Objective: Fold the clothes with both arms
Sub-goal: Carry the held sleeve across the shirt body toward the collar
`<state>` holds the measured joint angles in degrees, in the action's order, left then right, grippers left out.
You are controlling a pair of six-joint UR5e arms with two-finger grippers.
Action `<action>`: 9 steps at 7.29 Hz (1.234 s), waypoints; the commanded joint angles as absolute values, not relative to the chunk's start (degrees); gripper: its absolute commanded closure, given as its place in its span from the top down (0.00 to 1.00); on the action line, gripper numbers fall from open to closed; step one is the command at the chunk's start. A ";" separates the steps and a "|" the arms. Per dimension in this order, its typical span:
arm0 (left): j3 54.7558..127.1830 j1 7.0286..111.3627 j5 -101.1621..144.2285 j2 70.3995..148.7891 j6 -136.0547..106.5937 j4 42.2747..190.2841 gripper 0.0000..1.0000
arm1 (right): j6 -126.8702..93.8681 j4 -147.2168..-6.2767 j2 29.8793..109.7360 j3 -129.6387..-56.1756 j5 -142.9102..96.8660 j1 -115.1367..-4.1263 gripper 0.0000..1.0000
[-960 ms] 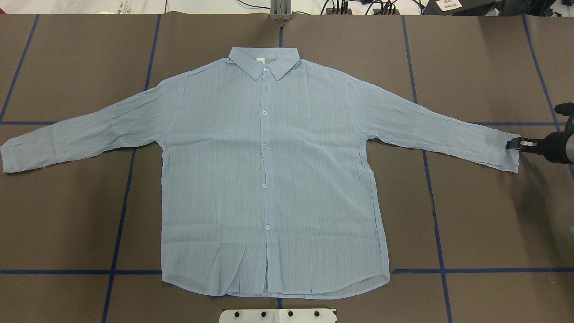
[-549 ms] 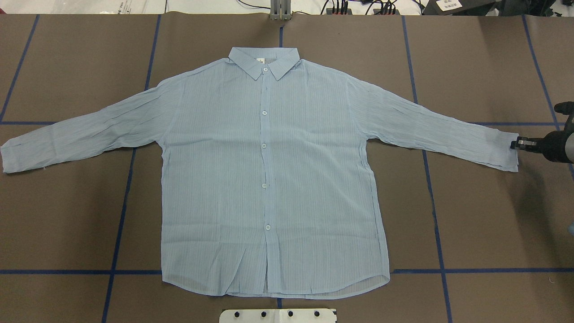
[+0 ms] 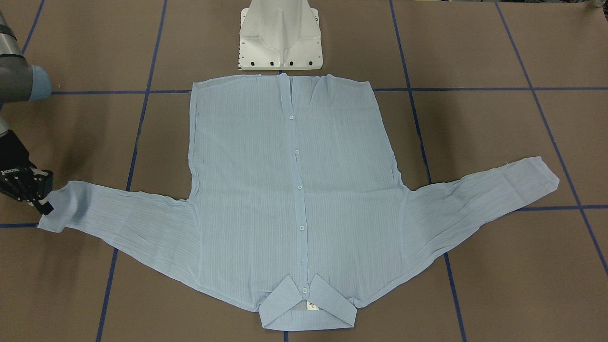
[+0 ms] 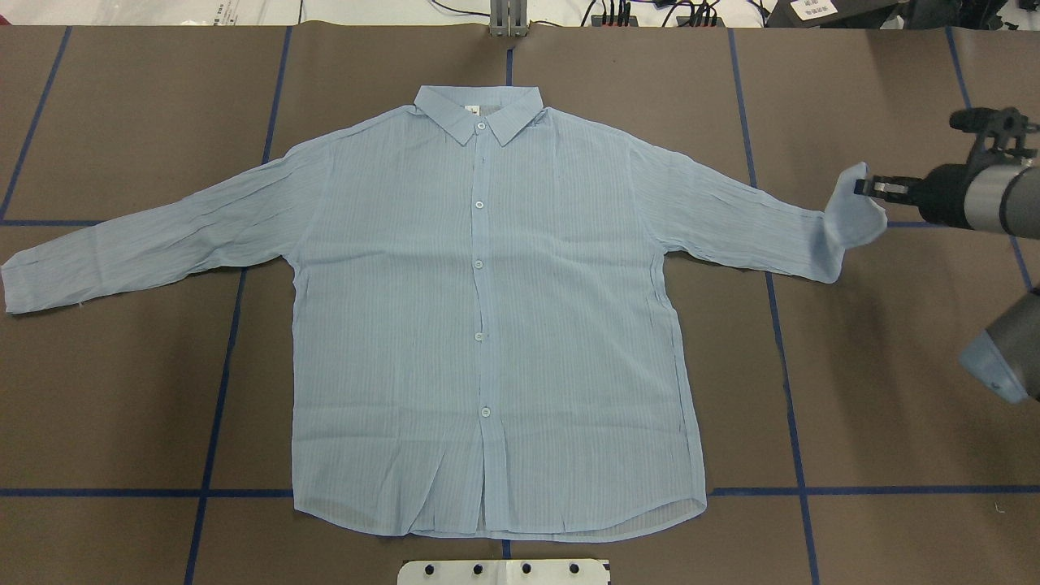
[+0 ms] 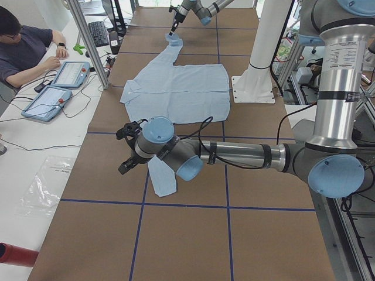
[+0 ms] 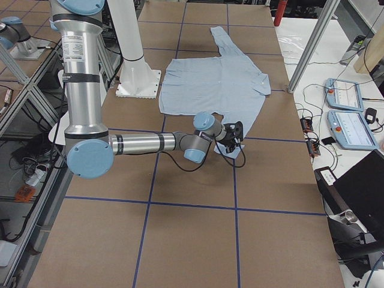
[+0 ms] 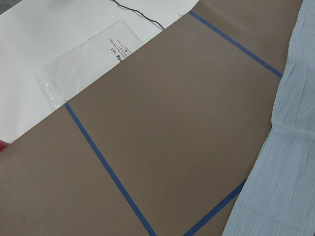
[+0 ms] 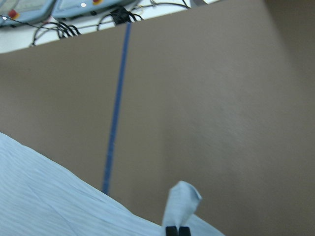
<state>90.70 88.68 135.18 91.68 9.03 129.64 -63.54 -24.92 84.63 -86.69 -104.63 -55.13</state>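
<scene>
Pale blue striped shirt [image 4: 487,325] lying flat, front up and buttoned, at the middle of the brown surface [image 4: 894,366]. In the overhead view the collar [image 4: 478,114] points to 12 o'clock and the hem to 6 o'clock. The left sleeve [image 4: 122,252] lies flat toward 9 o'clock. The right sleeve [image 4: 731,223] runs toward 3 o'clock, and its cuff [image 4: 853,215] is held up off the surface. The right hand [image 4: 861,187], at about 2 o'clock from the shirt's body, is closed on that cuff; the right wrist view shows its fingertips [image 8: 177,230] pinched together on the fabric. The left hand [image 5: 124,150] hangs above the surface near the left cuff; whether it is open or closed cannot be told. Blue tape lines [image 4: 784,366] divide the surface. A white pedestal base [image 3: 280,38] stands at 6 o'clock, just beside the hem. A person [image 5: 23,50] sits beyond the collar side.
</scene>
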 commanded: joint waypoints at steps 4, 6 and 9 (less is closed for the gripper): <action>90.62 88.68 135.09 91.67 8.88 129.64 1.00 | -68.46 -32.47 57.44 -82.45 -81.61 -39.14 0.00; 90.70 88.77 135.09 91.67 8.88 129.64 1.00 | -68.12 -37.17 49.43 -77.99 -75.78 -33.69 0.00; 90.70 88.68 135.09 91.67 8.79 129.64 1.00 | -68.03 -37.27 39.56 -66.55 -69.70 -26.21 0.00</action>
<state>90.70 88.75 135.09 91.67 8.80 129.64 -68.09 -37.17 41.97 -69.56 -71.22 -28.90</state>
